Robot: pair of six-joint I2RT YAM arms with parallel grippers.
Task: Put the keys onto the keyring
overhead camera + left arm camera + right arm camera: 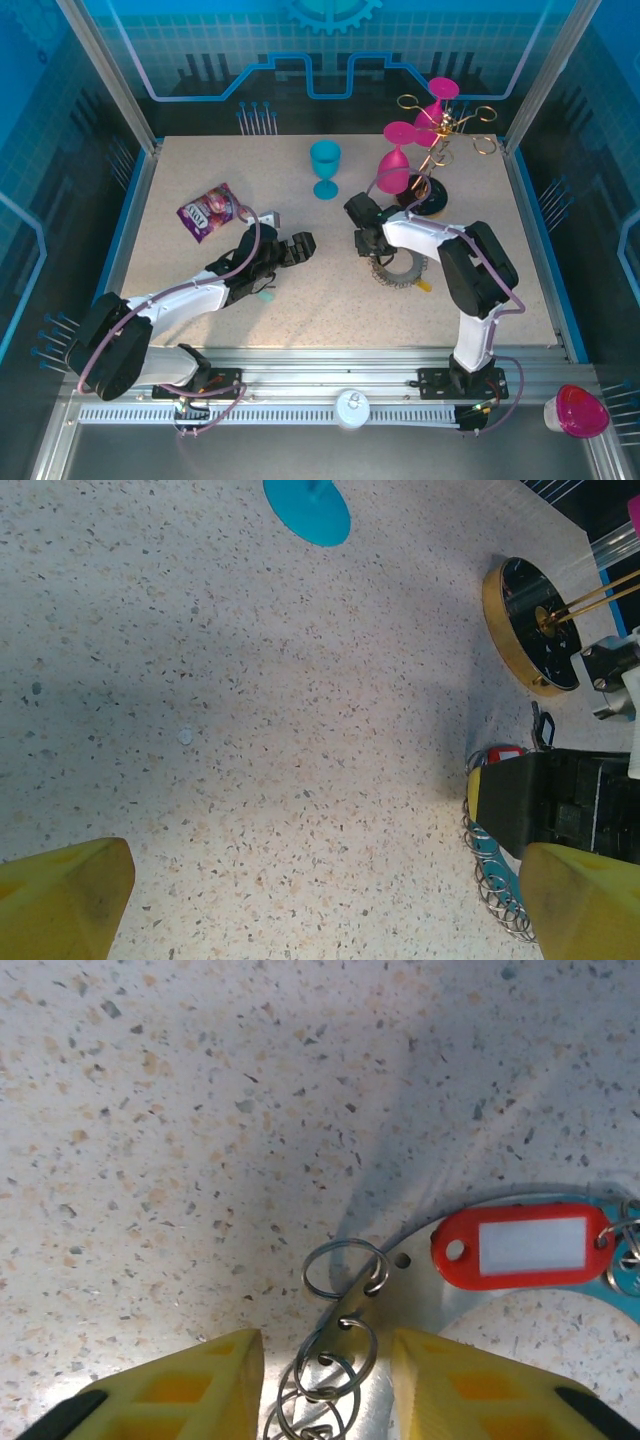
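The keyring (pixel 404 270), a flat grey ring with small wire loops on its rim, lies right of the table's centre. In the right wrist view its rim (pixel 400 1305) runs between my right gripper's (pixel 327 1385) yellow fingers (pixel 190 1395), which straddle it, narrowed, with a gap on the left side. A red key with a whitish label (pixel 520 1248) rests on the ring. A yellow key (pixel 424 285) lies at its near edge. My left gripper (pixel 297 246) hovers wide open and holds nothing, left of the ring (pixel 497 885). A small teal piece (pixel 265 293) lies by the left arm.
A teal goblet (pixel 325 166) stands at the back centre. The golden glass rack (pixel 432 196) with pink goblets (pixel 402 150) stands just behind the ring. A purple snack packet (pixel 208 211) lies at the left. A pink cup (pixel 578 411) sits off the table, front right.
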